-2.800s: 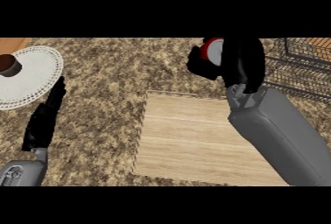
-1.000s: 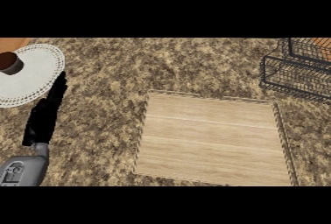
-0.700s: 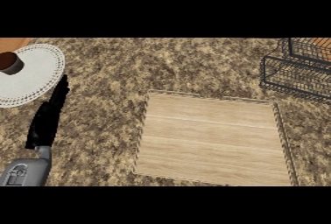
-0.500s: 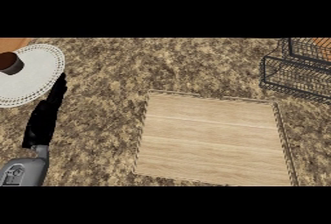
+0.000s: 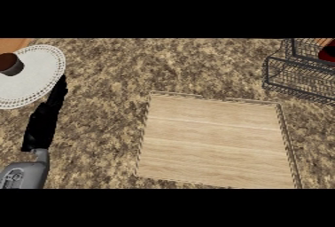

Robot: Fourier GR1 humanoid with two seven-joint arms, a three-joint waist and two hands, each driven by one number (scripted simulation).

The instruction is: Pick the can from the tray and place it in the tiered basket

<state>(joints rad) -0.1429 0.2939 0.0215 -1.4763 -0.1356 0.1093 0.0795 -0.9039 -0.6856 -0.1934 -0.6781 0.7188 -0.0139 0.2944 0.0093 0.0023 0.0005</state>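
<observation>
Apparently the job is all but finished: a glimpse of red (image 5: 327,53), likely the can, shows inside the tiered basket (image 5: 294,75) at the worktop's far right corner, though too little of it is visible to be sure. The wooden tray (image 5: 216,139) near the front edge lies bare. At the left edge the left robot hand (image 5: 46,119) rests with fingers straight and pressed together, holding nothing, just beside a white plate (image 5: 33,77) carrying a small brown object (image 5: 9,63). The right robot hand is almost out of view. Only setting the can down in the basket and letting go seems left to do.
</observation>
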